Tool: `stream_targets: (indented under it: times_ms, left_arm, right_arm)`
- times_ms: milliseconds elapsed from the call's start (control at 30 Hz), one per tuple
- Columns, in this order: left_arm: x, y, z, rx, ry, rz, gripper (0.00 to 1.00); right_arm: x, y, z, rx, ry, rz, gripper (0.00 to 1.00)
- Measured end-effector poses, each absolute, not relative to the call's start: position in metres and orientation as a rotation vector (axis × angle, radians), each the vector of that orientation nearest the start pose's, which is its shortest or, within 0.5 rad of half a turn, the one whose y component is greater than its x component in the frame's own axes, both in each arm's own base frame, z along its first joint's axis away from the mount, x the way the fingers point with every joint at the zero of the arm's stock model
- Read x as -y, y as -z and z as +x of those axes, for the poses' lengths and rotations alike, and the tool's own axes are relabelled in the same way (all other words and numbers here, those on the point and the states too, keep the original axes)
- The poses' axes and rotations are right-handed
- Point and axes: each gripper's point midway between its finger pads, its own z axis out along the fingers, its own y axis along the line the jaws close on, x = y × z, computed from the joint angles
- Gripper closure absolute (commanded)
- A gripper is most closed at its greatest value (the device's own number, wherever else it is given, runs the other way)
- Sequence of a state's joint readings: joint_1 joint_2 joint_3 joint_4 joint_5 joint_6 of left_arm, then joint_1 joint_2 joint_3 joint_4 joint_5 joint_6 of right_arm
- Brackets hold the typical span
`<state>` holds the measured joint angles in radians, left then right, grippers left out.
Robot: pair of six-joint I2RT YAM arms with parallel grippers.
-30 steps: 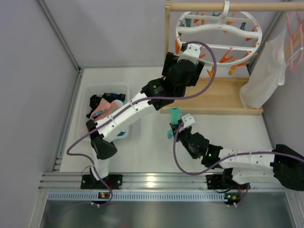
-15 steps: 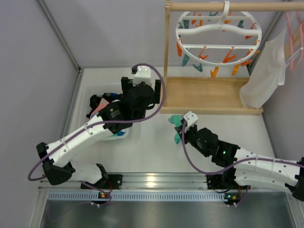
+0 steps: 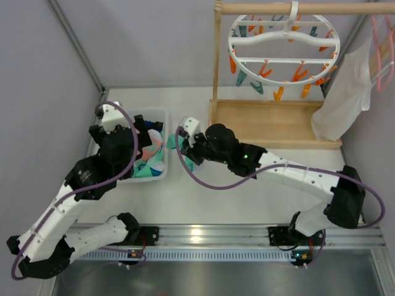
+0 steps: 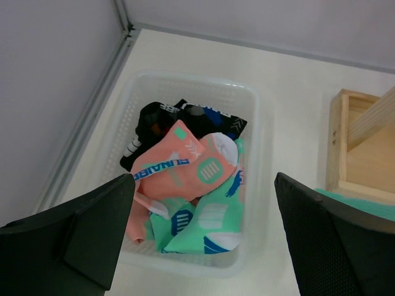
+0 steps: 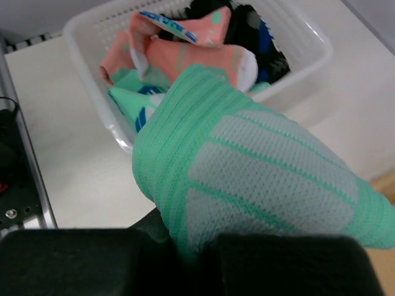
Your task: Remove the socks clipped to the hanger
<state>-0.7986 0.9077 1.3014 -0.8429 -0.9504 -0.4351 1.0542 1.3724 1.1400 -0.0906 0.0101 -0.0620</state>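
Right wrist view: pinching a mint green sock (image 5: 247, 166) in the right gripper (image 5: 194, 243), jaws pressed together on the fabric, ribbed cuff bulging up close to the lens. Hanging just beside the white basket (image 5: 302, 65), above the pale table (image 5: 68, 160).

Left wrist view: spreading the left gripper (image 4: 205, 185) wide, both black fingers (image 4: 92, 231) framing the basket from above, clasping nothing. Looking straight down on the socks (image 4: 213, 169) piled inside: a salmon sock (image 4: 185, 163) with teal patches lying on top, a black sock (image 4: 154, 120) tucked under it toward the far wall, more mint socks (image 4: 203, 225) crumpled against the near wall.

Top external view: reaching both arms toward the basket at the left of the table, the right arm stretching across from its base. Farther back and to the right, hanging the hanger (image 3: 284, 40) by its hook from a wooden rail (image 3: 259, 8), orange and teal clips (image 3: 296, 75) dangling from the white ring over a wooden tray (image 3: 271, 123). Beyond that, at the right edge, draping a white garment (image 3: 345, 92) from a pink hanger (image 3: 384, 37).
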Motion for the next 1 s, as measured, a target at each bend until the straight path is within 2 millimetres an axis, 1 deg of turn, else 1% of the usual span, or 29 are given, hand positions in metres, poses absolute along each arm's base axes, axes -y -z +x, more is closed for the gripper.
stream_targets:
  times_ms: [133,267,400,500,567,600,700,767,833,867,1000]
  left_arm:
    - [0.034,-0.37,0.23,-1.744,-0.119,-0.32,0.02]
    - [0.01,-0.384,0.213,-1.673,-0.085,-0.407,0.02]
    - [-0.014,-0.396,0.195,-1.597,-0.042,-0.496,0.02]
    - [-0.021,-0.399,0.19,-1.576,-0.039,-0.525,0.02]
    - [-0.019,-0.396,0.192,-1.583,-0.044,-0.524,0.02]
    - [-0.018,-0.393,0.193,-1.589,-0.048,-0.52,0.02]
    - [-0.015,-0.386,0.195,-1.604,-0.062,-0.511,0.02]
    - [-0.013,-0.381,0.197,-1.615,-0.071,-0.506,0.02]
    - [-0.012,-0.378,0.198,-1.621,-0.073,-0.504,0.02]
    - [-0.011,-0.376,0.198,-1.623,-0.075,-0.503,0.02]
    - [-0.01,-0.373,0.199,-1.629,-0.08,-0.5,0.02]
  right_arm:
    - [-0.44,-0.252,0.23,-1.643,-0.768,-1.13,0.99]
    - [-0.496,-0.243,0.243,-1.641,-0.864,-1.183,0.99]
    - [-0.557,-0.233,0.265,-1.649,-0.946,-1.181,0.97]
    - [-0.599,-0.214,0.288,-1.648,-0.962,-1.146,0.96]
    - [-0.615,-0.193,0.302,-1.666,-0.942,-1.117,0.98]
    - [-0.62,-0.177,0.308,-1.681,-0.925,-1.107,0.98]
    - [-0.626,-0.121,0.324,-1.76,-0.849,-1.08,1.0]
    - [-0.628,-0.091,0.333,-1.796,-0.808,-1.066,1.0]
    - [-0.63,-0.069,0.337,-1.818,-0.782,-1.059,1.0]
    - [-0.631,-0.063,0.338,-1.821,-0.778,-1.056,1.0]
    - [-0.634,-0.071,0.34,-1.793,-0.786,-1.025,0.99]
